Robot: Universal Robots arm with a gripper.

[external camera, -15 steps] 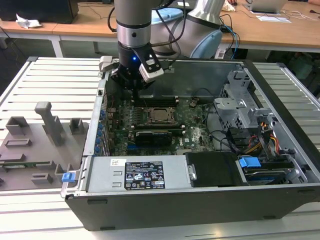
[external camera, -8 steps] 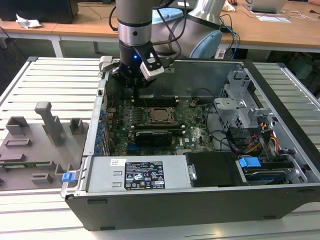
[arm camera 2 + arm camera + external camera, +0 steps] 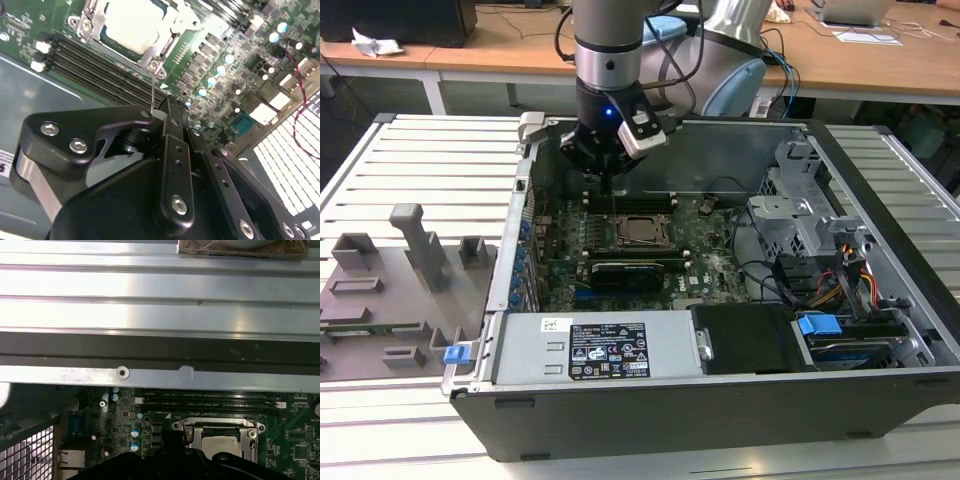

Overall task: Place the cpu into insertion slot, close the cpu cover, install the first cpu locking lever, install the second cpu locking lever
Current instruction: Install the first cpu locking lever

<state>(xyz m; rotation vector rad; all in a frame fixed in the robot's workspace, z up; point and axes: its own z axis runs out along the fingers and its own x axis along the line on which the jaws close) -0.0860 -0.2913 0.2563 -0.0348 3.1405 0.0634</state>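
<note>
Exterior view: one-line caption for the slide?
Black gripper hangs over green board in open grey computer case, beside square insertion slot holding silvery-grey cpu.

Cpu (image 3: 131, 22) seated in insertion slot (image 3: 103, 35), cpu cover (image 3: 91, 20) flat around it. Black memory slots (image 3: 100, 70) just beside insertion slot. Gripper (image 3: 171, 109) beyond them, tip at thin metal lever (image 3: 151, 92), which runs from slot corner.

Slatted table (image 3: 430, 165) bears computer case (image 3: 720, 412), grey tray (image 3: 365, 300)
</note>
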